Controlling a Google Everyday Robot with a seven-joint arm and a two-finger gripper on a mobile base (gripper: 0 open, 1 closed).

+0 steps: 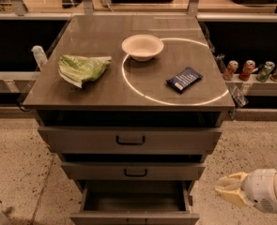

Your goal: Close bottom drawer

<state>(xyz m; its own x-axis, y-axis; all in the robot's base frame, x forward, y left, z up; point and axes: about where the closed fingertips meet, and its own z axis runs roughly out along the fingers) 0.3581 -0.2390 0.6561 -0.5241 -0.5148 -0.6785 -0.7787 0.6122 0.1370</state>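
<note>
One claw (219,189), nearly shut, over floor (16,163) right of open bottom drawer (134,216).

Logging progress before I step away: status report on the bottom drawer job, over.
Gripper low, right of the cabinet, apart from it. Bottom drawer pulled out, not yet closed. Only speckled floor between them.
</note>
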